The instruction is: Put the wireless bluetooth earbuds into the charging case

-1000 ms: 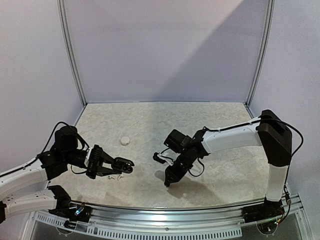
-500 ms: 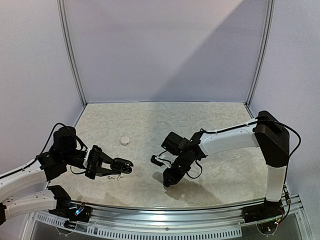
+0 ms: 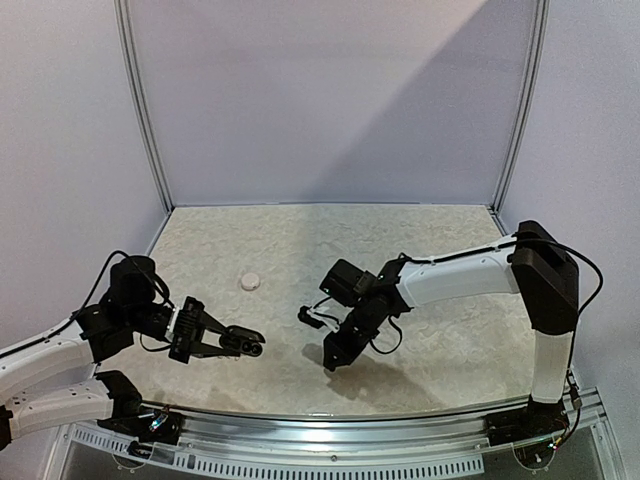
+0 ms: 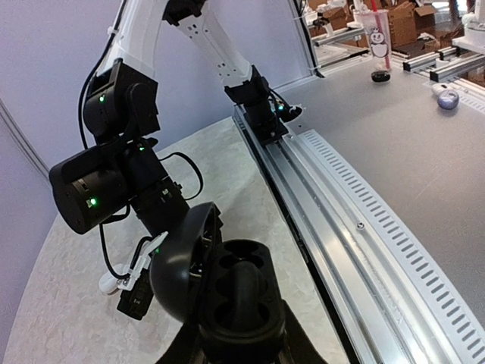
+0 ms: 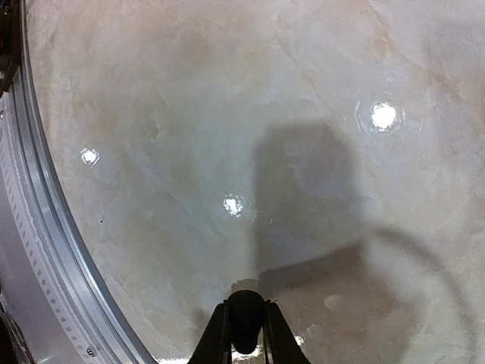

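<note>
My left gripper (image 3: 240, 342) is shut on a black charging case (image 4: 241, 297). The case's lid (image 4: 176, 262) stands open to the back, and its dark sockets face the camera. I cannot tell whether anything sits in them. Low over the table, right of the case, my right gripper (image 3: 332, 358) is shut on a glossy black earbud (image 5: 246, 317), pinched between both fingers just above the marbled surface. In the left wrist view the right arm's wrist (image 4: 114, 189) hangs behind the case. A gap of bare table separates the two grippers.
A small white round case (image 3: 250, 283) lies on the table behind the left gripper. A metal rail (image 3: 330, 425) runs along the table's near edge. Pale walls and upright posts close in the back and both sides.
The left gripper has hardly moved with the case. The right gripper has drifted slightly left toward it and has just closed on the black earbud.
</note>
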